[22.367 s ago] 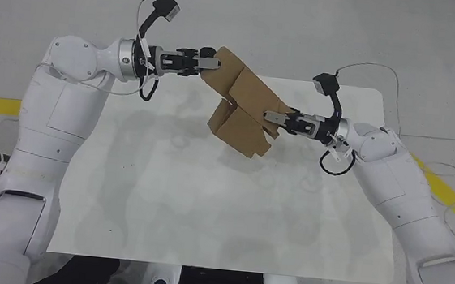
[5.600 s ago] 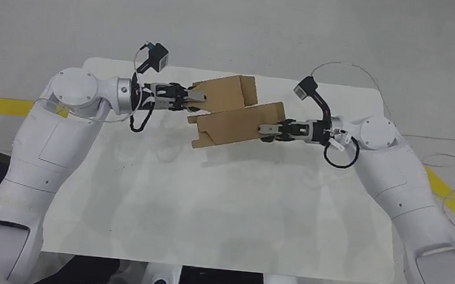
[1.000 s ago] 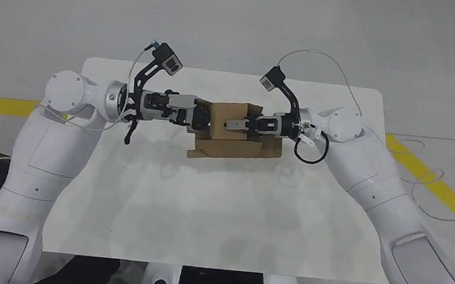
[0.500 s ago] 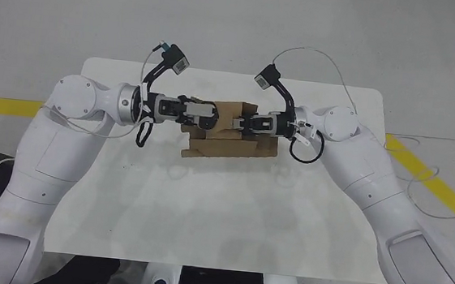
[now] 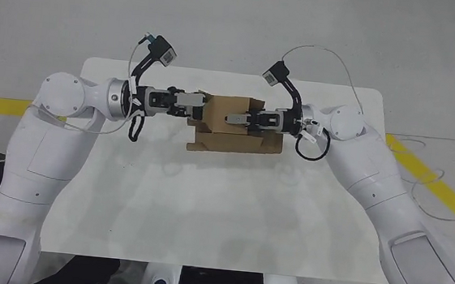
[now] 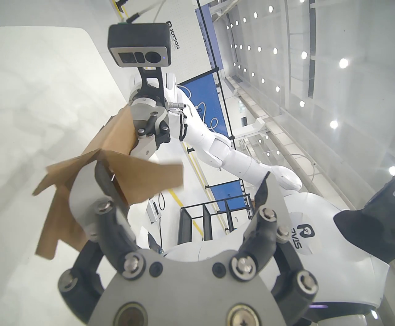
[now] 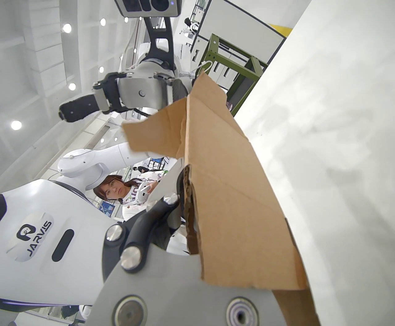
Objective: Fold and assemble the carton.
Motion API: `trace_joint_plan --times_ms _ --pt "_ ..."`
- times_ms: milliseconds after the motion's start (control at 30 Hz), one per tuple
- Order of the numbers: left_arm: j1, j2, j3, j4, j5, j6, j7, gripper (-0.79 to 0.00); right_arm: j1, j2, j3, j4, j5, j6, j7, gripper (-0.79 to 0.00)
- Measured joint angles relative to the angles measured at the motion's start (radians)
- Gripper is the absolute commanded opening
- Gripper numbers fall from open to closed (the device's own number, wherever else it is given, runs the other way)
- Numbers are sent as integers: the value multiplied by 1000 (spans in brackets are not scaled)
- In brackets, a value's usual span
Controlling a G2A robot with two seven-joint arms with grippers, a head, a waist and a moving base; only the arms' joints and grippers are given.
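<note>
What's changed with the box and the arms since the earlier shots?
The box, earlier tilted and spread out, is now partly folded and level, with both arms drawn in. The left gripper let go and sits open at its edge, backed off a little. The right gripper has since shut on it.

Carton (image 5: 236,133) between left claw (image 5: 198,113) and right claw (image 5: 233,120), over table (image 5: 204,221).

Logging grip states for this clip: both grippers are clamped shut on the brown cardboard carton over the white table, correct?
Not both. The left gripper is open: the left wrist view shows its fingers spread wide, one lying against the brown cardboard carton. Only the right gripper is clamped shut on it, over the white table.
</note>
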Motion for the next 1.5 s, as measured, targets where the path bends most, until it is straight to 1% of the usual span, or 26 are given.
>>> trace_joint_plan --times_ms 133,367,700,1100,1400,1500 --pt "0 3 -13 15 11 -3 5 0 -8 6 13 -13 -4 4 5 -785" --pt "-1 2 -5 32 36 2 23 0 -21 7 12 -54 -7 23 23 -785" --pt "-12 -2 5 37 29 0 24 0 -24 -9 -23 -98 8 40 40 -785" --pt "-8 -4 17 15 18 -4 9 0 -10 -28 -54 -85 16 44 44 -785" --pt "1 -5 22 -1 18 -1 4 0 -10 -32 -55 -78 21 42 42 -785" --pt "1 -4 16 8 27 0 14 0 -12 -30 -45 -73 28 38 38 -785"
